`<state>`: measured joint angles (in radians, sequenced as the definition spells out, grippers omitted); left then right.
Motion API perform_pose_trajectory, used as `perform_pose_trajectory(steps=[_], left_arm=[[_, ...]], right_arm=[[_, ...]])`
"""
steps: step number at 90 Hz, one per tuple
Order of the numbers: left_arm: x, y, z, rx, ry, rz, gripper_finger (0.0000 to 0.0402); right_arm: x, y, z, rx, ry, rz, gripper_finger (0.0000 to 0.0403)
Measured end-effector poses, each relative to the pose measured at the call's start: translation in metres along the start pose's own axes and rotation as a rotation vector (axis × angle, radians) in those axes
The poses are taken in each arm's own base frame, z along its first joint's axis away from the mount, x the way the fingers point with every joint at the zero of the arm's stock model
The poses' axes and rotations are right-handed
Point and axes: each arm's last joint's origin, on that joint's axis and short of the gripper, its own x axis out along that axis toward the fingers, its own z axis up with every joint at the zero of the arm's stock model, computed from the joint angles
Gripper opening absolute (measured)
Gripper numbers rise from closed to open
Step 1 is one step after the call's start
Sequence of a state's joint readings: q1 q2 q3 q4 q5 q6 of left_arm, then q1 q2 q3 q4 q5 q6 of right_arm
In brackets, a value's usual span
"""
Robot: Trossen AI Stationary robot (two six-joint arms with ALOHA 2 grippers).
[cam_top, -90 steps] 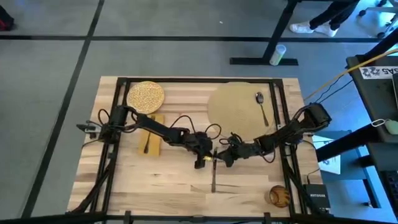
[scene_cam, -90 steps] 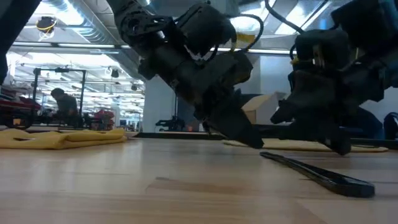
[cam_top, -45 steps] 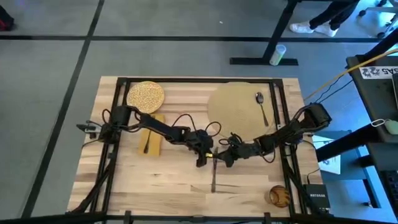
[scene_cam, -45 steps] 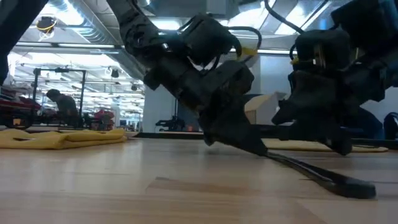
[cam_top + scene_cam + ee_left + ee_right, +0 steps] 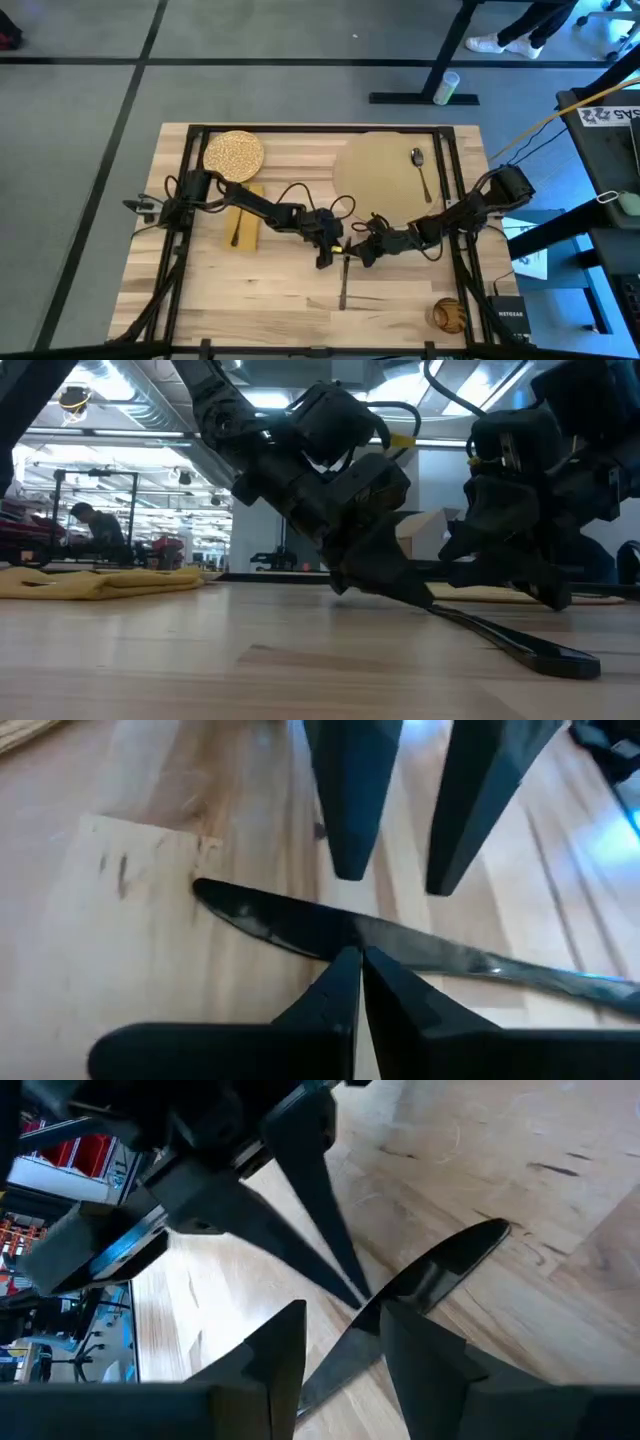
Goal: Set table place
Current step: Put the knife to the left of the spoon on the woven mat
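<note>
Left gripper [image 5: 352, 955]: closed on the dark flat metal knife [image 5: 400, 942].
Right gripper [image 5: 345, 1330]: open astride the knife.
Knife far end: hidden under the grippers.

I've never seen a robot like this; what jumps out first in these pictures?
Two dark arms meet at the table's middle, the left gripper and right gripper tip to tip over a black knife. The left fingers are pinched shut on the knife; the right's stand open. Behind them, a spoon lies on the round tan mat.
</note>
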<state>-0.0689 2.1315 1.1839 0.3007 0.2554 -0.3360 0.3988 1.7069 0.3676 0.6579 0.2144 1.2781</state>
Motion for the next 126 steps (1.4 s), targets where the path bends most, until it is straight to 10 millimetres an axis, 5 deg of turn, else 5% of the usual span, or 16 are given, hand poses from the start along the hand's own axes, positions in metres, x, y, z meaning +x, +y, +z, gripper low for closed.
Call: perform_pose_trajectory(steps=[126], left_arm=[[0.005, 0.021, -0.002, -0.095, -0.005, 0.040, 0.0000]], right_arm=[[0.009, 0.005, 0.007, -0.066, 0.110, -0.155, 0.0123]])
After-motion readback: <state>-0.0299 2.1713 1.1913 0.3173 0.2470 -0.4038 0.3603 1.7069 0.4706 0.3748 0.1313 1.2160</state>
